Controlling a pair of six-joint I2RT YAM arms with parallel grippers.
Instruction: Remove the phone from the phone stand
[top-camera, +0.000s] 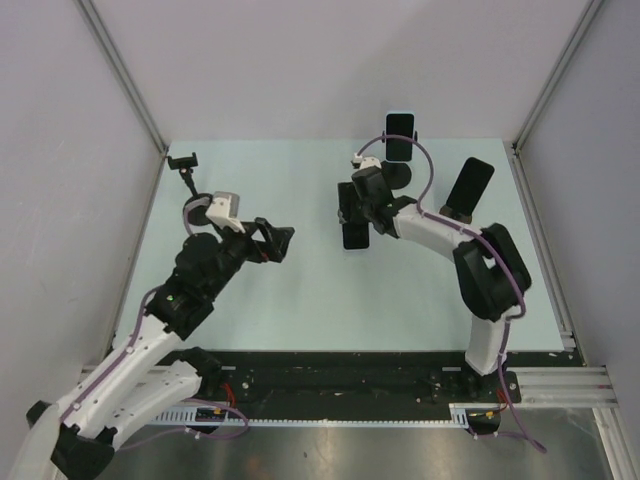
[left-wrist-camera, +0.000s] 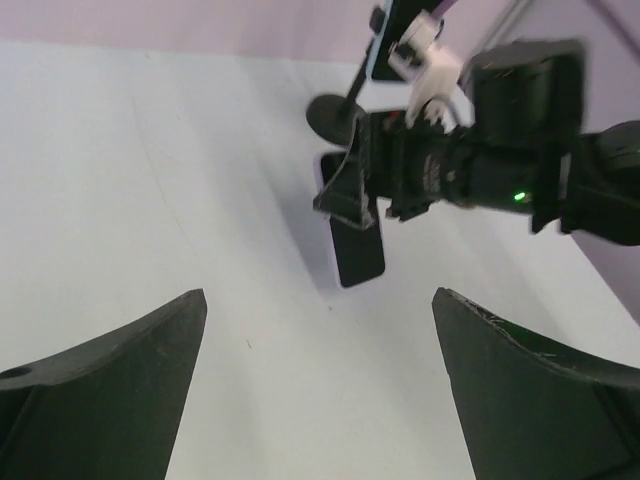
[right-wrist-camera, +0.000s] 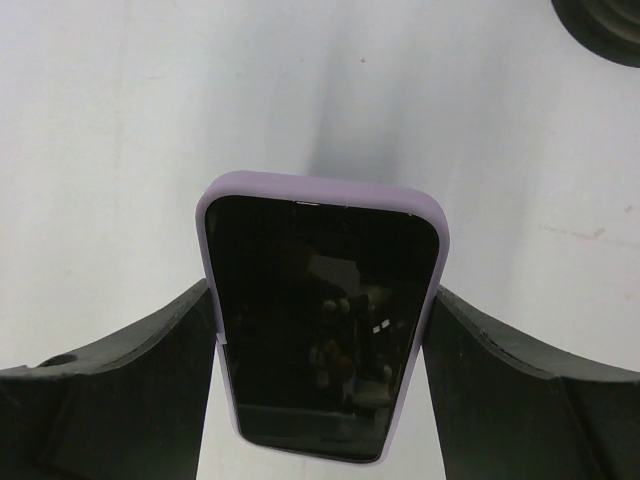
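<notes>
Although on the move over on the left, worth a glance at the left gripper (top-camera: 283, 243) first: jaws spread wide, nothing between them, hanging over the table (top-camera: 300, 310). Next over, the right gripper (right-wrist-camera: 322, 295): clamped on the phone (right-wrist-camera: 320, 350) across its long edges, fingers (right-wrist-camera: 150, 380) pressing its lavender case, dark screen facing the wrist camera. So, phone off any stand, held low above the table, near and just left of the round stand base (left-wrist-camera: 335, 115); can't tell if touching the surface. Further right, another phone (top-camera: 400, 135) up on that stand, plus a dark one (top-camera: 468, 185) leaning toward the right edge. Handling-wise, probably a stiff, lightish slab: no flex, glass front easy to crack or scuff, rubbery-looking case giving decent friction. Best to grab by the case edges around mid-length, never squeezing on the screen, and hold it level to stop it pivoting or sliding out
</notes>
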